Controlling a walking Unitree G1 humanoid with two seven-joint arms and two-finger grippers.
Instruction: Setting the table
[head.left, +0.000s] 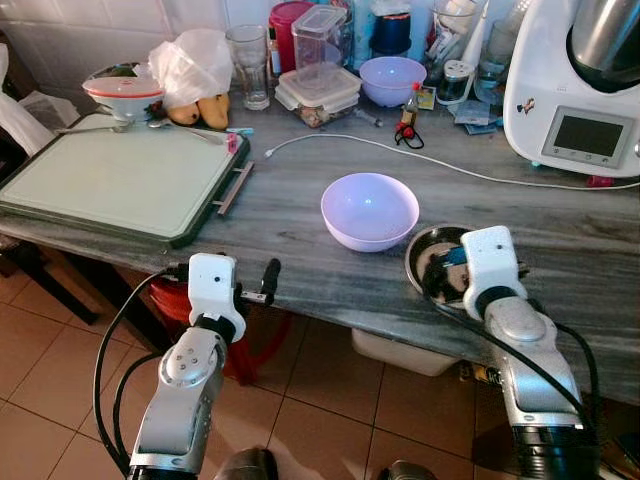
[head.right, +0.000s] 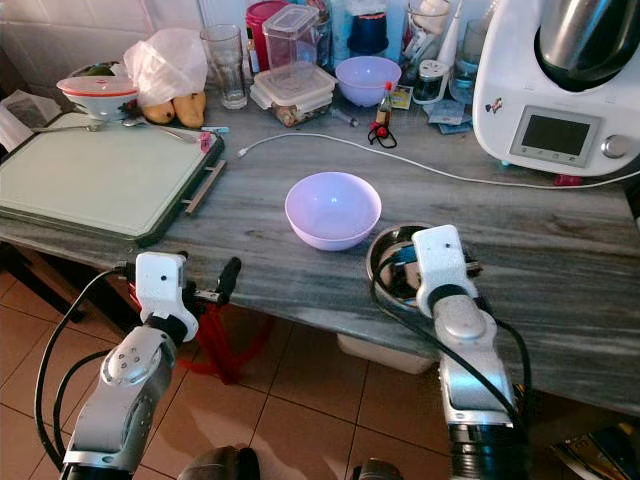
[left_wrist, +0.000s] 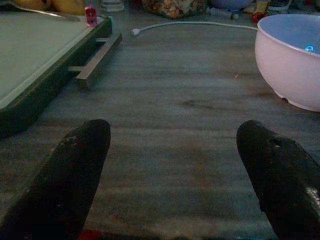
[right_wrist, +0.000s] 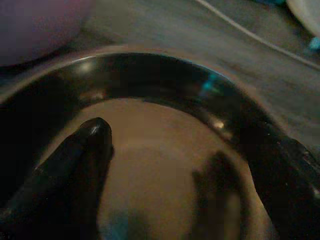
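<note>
A lilac plastic bowl (head.left: 369, 208) stands upright in the middle of the grey marble table (head.left: 300, 215). Right of it, near the front edge, sits a shallow steel bowl (head.left: 432, 262). My right gripper (right_wrist: 190, 160) is lowered into the steel bowl and open: one finger (right_wrist: 82, 150) is inside it and the other is at its rim. At the table's front edge, left of the lilac bowl (left_wrist: 295, 60), my left gripper (left_wrist: 172, 165) hangs open over bare tabletop, holding nothing.
A green-rimmed cutting board (head.left: 110, 180) with a metal handle fills the table's left side. A white cable (head.left: 400, 150) runs across behind the bowls. A white kitchen machine (head.left: 575, 90) stands at the back right. Another lilac bowl (head.left: 390, 78), containers and a glass crowd the back.
</note>
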